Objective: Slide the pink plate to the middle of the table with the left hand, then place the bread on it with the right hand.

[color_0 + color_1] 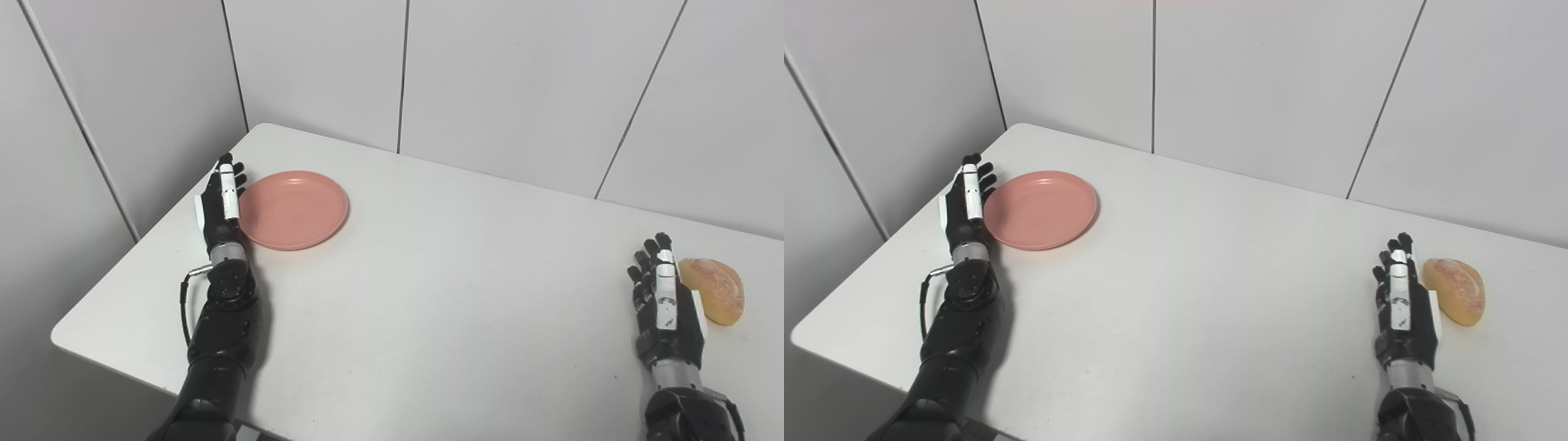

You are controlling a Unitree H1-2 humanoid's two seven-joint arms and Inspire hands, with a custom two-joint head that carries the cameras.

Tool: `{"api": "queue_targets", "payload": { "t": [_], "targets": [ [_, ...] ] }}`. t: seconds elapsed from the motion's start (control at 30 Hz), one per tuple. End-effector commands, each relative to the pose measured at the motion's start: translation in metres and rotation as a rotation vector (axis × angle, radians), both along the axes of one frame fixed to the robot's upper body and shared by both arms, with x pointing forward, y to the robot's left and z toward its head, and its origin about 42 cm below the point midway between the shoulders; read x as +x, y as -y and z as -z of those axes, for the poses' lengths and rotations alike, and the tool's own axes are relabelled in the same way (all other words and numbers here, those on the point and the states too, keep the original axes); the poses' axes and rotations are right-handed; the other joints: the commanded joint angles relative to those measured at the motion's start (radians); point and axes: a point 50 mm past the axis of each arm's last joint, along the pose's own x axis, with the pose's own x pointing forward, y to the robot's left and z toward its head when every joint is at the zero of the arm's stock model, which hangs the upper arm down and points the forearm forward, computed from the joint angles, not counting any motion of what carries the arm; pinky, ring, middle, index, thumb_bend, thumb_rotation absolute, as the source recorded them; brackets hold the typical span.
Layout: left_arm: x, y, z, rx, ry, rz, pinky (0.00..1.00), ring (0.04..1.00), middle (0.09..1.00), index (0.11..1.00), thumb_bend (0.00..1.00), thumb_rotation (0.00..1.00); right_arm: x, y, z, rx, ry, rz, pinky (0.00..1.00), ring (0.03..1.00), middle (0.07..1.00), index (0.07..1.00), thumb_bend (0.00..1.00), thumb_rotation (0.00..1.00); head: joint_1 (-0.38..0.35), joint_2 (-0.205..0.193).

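Observation:
The pink plate (pixel 293 208) lies on the white table (pixel 429 275) near its far left corner. My left hand (pixel 222 202) stands edge-on against the plate's left rim, fingers straight and apart, holding nothing. A golden bread roll (pixel 713 289) rests near the table's right side. Just left of the bread, my right hand (pixel 664 303) is open with fingers pointing away from me, its side close to or touching the roll. In the right eye view the plate (pixel 1040 209) and bread (pixel 1456 290) show the same layout.
Grey wall panels (pixel 490 79) close off the back and left of the table. The table's left edge (pixel 147 233) runs just beside my left arm, and its front edge lies near my forearms.

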Motion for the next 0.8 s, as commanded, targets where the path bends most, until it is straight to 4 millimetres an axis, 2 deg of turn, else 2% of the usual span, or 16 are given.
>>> {"api": "queue_targets", "payload": {
  "t": [0.0, 0.6, 0.77],
  "targets": [
    [0.015, 0.003, -0.025, 0.052, 0.046, 0.034, 0.81, 0.821, 0.821, 0.818, 0.50, 1.00, 0.005, 0.002, -0.012, -0.008, 0.045, -0.003, 1.00, 1.000, 1.000, 1.000, 0.77, 0.89, 0.001, 0.001],
    [0.029, 0.034, -0.021, -0.105, 0.054, 0.153, 0.85, 0.849, 0.837, 0.830, 0.51, 1.00, 0.006, 0.002, -0.014, 0.005, 0.047, 0.016, 1.00, 1.000, 1.000, 1.000, 0.75, 0.89, -0.007, 0.004],
    [0.032, 0.051, -0.023, -0.109, 0.044, 0.225, 0.85, 0.848, 0.837, 0.836, 0.50, 1.00, 0.006, 0.000, -0.015, 0.004, 0.050, 0.005, 1.00, 1.000, 1.000, 1.000, 0.77, 0.88, -0.013, 0.005]
  ]
}}
